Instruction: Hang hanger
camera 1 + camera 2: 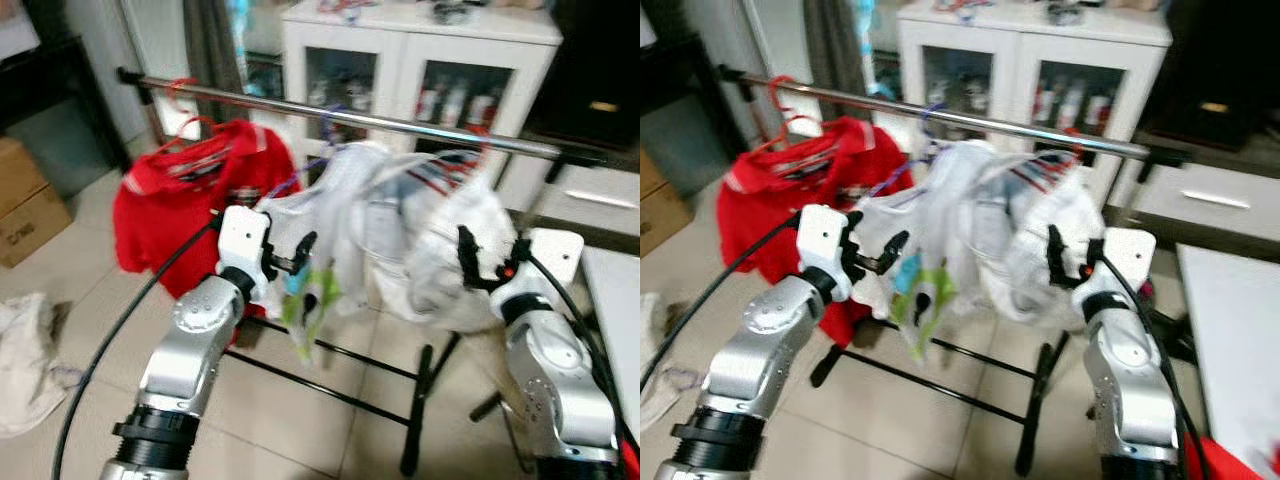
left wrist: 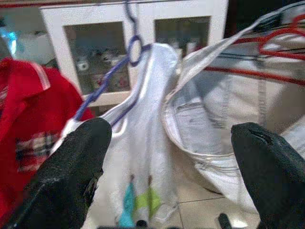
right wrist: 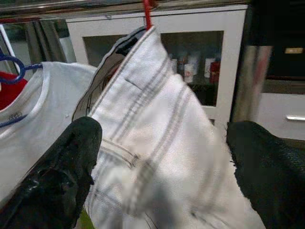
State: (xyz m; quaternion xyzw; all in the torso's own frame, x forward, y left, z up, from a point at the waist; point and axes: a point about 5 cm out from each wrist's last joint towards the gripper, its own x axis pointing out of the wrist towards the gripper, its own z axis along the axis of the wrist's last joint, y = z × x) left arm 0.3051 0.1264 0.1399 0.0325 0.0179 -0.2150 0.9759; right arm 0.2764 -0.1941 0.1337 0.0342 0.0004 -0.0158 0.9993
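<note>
Laundry on a drying rack, as you see it from the head camera. At far left a cardboard box [image 1: 28, 205] sits on the tiled floor [image 1: 90, 300], with a crumpled pale cloth [image 1: 25, 360] lying near it. A metal rail [image 1: 350, 118] runs across the scene. From its left part hangs a red shirt [image 1: 170, 215] on a red hanger [image 1: 185, 125]. Just right of it, a white shirt [image 2: 143, 119] with a green and blue print low on its front hangs from a blue hanger [image 2: 128, 45], whose hook is over the rail. Your left claw [image 1: 295, 262] is raised just in front of this white shirt, its two black fingers [image 2: 71, 171] spread wide with nothing between them; whether they touch the cloth cannot be told. Further right, a pair of white denim pants [image 3: 152, 124] hangs on another red hanger [image 3: 147, 14], bunched against the white shirt. Your right claw [image 1: 480, 262] stands close before the pants, fingers likewise wide apart and holding nothing. Behind the rail stands a white cabinet [image 1: 420, 60] with glass doors and bottles inside. At far right, the edge of a white desk [image 1: 615, 300] shows.
</note>
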